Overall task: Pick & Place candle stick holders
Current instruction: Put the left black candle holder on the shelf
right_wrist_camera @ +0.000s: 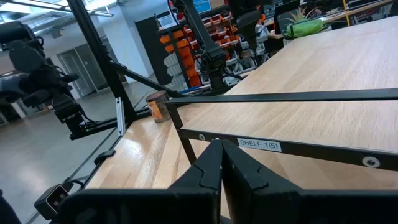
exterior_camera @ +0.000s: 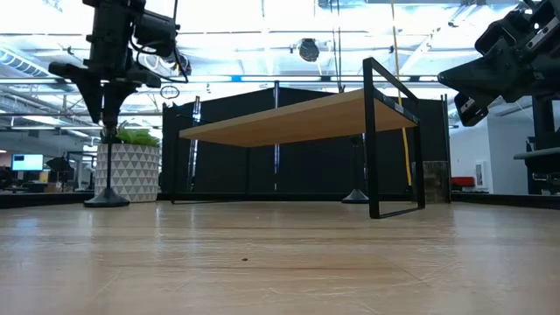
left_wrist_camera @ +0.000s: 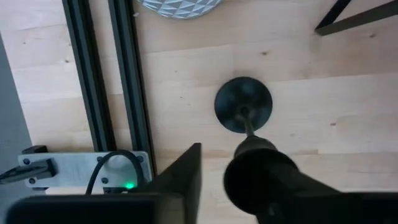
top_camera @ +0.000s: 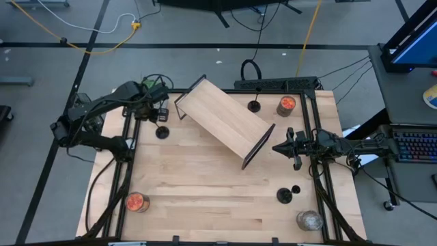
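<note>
While the left gripper [left_wrist_camera: 214, 180] grasps one candle stick holder [top_camera: 162, 131] at upper left of the high view, two others remain on the table [top_camera: 205, 191]; right gripper [top_camera: 289, 146] is clenched, empty.

the table [top_camera: 205, 198] is pale wood in jointed planks, smooth with a soft sheen and fine grain lines. its edge rails [left_wrist_camera: 99, 93] look like black matt metal with grooves along their length. the shelf [top_camera: 222, 121] has a light wood board, smooth and matt, on thin black metal end frames [exterior_camera: 389, 140]; a white paper label [right_wrist_camera: 259, 145] sits on 1 frame bar. the candle stick holder [left_wrist_camera: 243, 106] under the left gripper [left_wrist_camera: 214, 180] is black and matt, like painted metal. the gripper's fingers look like dull black plastic. the planter [exterior_camera: 127, 173] has a faceted white surface.
</note>
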{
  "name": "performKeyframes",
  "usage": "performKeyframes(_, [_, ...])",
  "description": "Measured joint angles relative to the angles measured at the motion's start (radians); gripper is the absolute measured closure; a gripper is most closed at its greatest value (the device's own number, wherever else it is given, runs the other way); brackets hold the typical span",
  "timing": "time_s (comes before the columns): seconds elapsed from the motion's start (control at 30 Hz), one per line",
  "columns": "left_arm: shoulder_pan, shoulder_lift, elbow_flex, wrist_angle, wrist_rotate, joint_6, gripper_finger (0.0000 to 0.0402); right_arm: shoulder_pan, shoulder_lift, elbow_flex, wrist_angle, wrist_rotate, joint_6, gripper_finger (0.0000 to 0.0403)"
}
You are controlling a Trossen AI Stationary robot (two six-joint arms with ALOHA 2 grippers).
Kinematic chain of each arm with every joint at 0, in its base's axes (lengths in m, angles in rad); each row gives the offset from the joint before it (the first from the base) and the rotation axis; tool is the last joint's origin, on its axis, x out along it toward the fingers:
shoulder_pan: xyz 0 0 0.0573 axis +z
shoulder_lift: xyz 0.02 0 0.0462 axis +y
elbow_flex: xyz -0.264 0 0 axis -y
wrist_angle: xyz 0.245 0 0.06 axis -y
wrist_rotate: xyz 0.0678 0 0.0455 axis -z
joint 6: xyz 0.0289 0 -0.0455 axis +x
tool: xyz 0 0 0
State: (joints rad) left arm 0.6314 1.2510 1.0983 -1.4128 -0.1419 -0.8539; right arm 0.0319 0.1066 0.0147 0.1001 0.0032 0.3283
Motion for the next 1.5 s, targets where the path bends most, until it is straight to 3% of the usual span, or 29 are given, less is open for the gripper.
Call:
performKeyframes(0.2, [0.017,0.0,-0.001,0.01,0.001,0.035,0.0377,0.0,0.0,0.0,0.0,0.0,0.0,0.0403])
performKeyframes(0.7, [0.025,-0.013,-0.003,0.012,0.051,0.122,0.038,0.0,0.0,0.0,0.0,0.0,0.003,0.0403])
performKeyframes(0.87, [0.025,-0.057,-0.004,0.019,0.13,0.16,0.039,0.0,0.0,0.0,0.0,0.0,0.004,0.0403])
performKeyframes(1.13, [0.025,-0.128,0.018,-0.079,0.175,0.173,0.0392,0.0,0.0,0.0,0.001,-0.001,0.005,0.0403])
performKeyframes(1.5, [0.025,-0.164,0.108,-0.084,0.357,0.235,0.0392,0.0,0.0,0.0,0.001,-0.001,0.102,0.0403])
